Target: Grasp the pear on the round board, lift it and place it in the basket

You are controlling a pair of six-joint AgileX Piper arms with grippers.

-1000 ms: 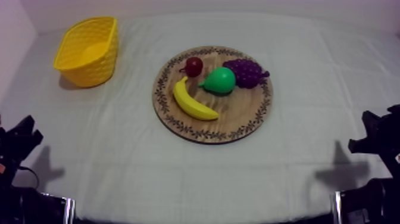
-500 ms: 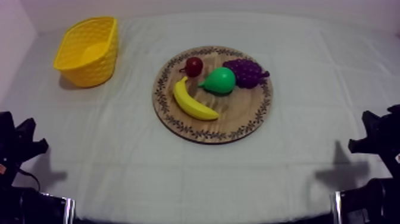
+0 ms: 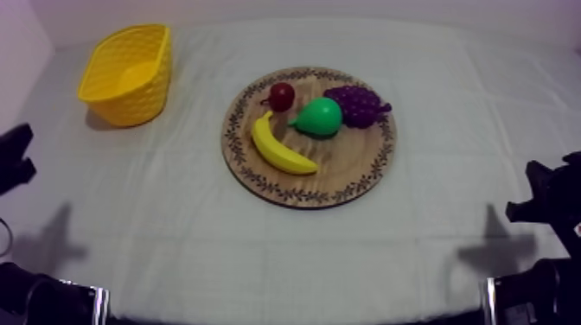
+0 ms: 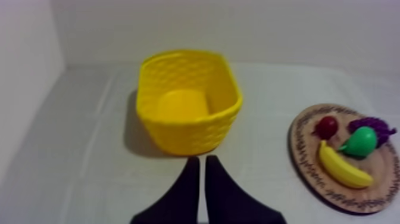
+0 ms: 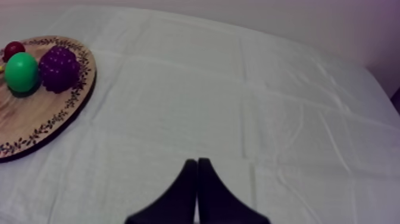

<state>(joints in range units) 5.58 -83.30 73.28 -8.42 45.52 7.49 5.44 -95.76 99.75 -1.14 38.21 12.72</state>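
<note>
Top view: pear lies on its side on the wooden board, mid-table. Grapes are just beside its fat end, maybe touching. The banana is near its narrow end and the small red fruit is close by. Yellow basket is empty, far left, well apart from the board. Left arm and right arm sit at the edges, nowhere near the fruit.

Left wrist view: left gripper has its fingers pressed together and holds nothing. It points at the basket, with the board off to the side.

Right wrist view: right gripper fingers are likewise closed on nothing, over bare cloth with the board well off.

My read: the reach has just started. The left arm looks the sensible pick, since the basket is on its side.
- Open the fingers wide before descending.
- Come down over the pear's fat body.
- Put the fingers on its far and near flanks, where the board is bare, not toward the grapes or banana.
- Close gently; the rounded shell could squirt out.
- Lift straight up before traversing.
</note>
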